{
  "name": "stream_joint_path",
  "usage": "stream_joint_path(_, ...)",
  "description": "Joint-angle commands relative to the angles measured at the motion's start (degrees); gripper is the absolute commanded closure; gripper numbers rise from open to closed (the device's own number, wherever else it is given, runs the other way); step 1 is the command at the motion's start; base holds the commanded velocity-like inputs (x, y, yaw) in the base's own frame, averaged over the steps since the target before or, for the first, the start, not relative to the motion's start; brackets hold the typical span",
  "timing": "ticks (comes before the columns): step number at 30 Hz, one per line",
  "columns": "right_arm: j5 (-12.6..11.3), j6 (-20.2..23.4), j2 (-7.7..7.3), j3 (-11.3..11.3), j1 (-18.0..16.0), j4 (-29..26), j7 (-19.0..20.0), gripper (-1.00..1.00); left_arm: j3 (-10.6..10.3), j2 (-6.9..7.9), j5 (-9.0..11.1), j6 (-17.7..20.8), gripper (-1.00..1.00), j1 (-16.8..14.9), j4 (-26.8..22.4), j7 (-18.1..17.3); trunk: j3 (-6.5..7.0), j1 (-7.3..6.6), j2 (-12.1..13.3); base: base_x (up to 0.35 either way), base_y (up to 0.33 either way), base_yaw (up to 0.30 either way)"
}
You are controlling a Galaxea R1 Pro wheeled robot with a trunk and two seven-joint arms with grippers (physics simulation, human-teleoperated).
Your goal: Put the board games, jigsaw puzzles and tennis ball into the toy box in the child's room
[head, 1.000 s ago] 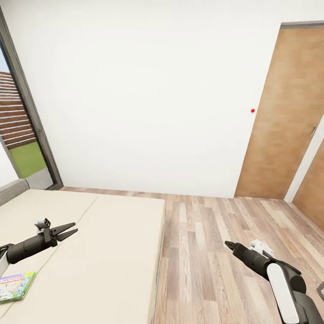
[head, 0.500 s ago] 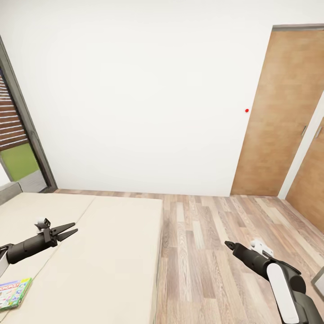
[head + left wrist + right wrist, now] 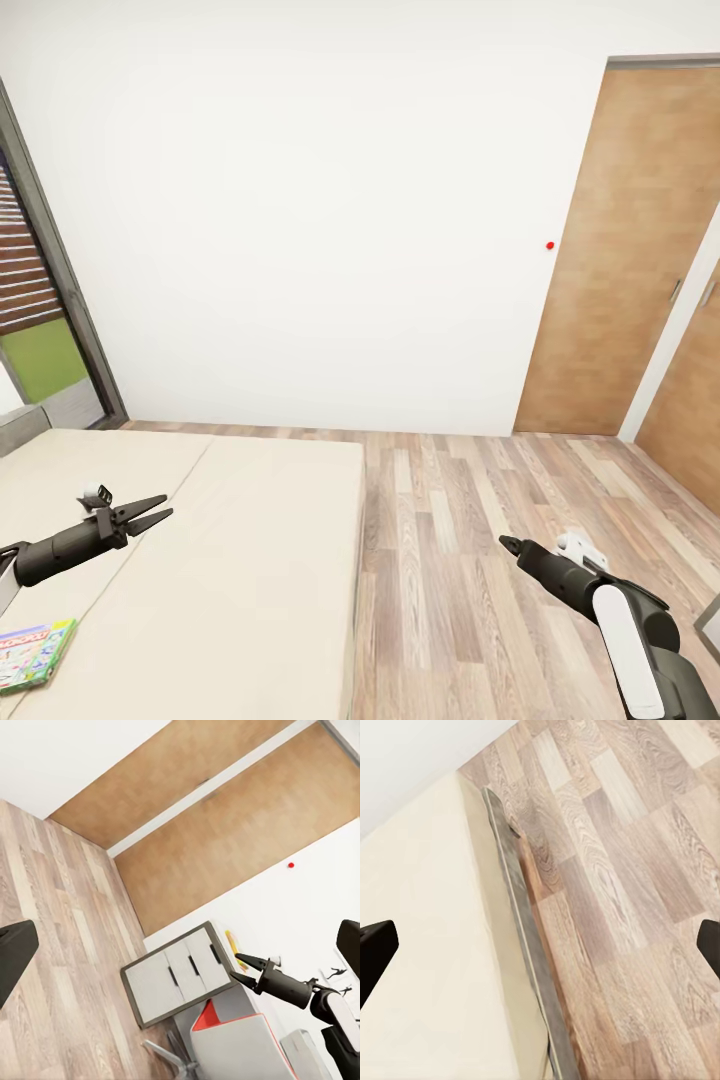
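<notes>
The left gripper [image 3: 150, 511] hangs over the bed [image 3: 230, 580] with its jaws apart and nothing between them, pointing across the mattress toward the bed's floor-side edge. Behind it and toward the robot, near the arm's base, one board game [image 3: 35, 655] lies flat on the mattress, a green-and-yellow printed box well apart from the gripper. The right gripper [image 3: 512, 546] is held over the wood floor [image 3: 480, 520], just off the bed's side; in the head view its dark tip looks narrow, but its own wrist view shows two fingertips [image 3: 375, 949] at opposite edges of the picture, so the jaws stand wide apart and empty, with the bed's edge and floor planks between them. Beyond the right gripper stand a white wall [image 3: 320, 220] with a small red dot [image 3: 550, 245] and a brown door [image 3: 625, 260]. In the left wrist view the right gripper [image 3: 246, 970] shows in front of the counter [image 3: 180, 971] with its white drawers in a dark frame, with wooden doors past it.
</notes>
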Motion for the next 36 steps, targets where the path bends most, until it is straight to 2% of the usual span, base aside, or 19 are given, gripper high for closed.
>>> stream_joint_path(1, -0.6, 0.2, -0.01, 0.0, -0.1, -0.1, -0.5, -1.0, 0.0, 0.0, 0.0, 0.6, -1.0, 0.0, 0.0, -0.2, -0.14, 0.04, -0.1, 0.0, 0.079, 0.0)
stream_joint_path(9, -0.6, 0.2, -0.01, 0.0, -0.1, -0.1, -0.5, -1.0, 0.0, 0.0, 0.0, 0.6, -1.0, 0.0, 0.0, -0.2, -0.14, 0.04, -0.1, 0.0, 0.188, 0.0)
stream_joint_path(22, -0.6, 0.2, -0.01, 0.0, -0.1, 0.0, -0.5, -1.0, 0.0, 0.0, 0.0, 0.6, -1.0, -0.1, 0.0, -0.2, -0.11, 0.04, -0.1, 0.0, 0.035, -0.021)
stream_joint_path(36, -0.6, 0.2, -0.01, 0.0, -0.1, 0.0, -0.6, -1.0, 0.0, 0.0, 0.0, 0.6, -1.0, 0.0, 0.0, -0.2, -0.06, 0.04, -0.1, 0.0, 0.147, -0.034)
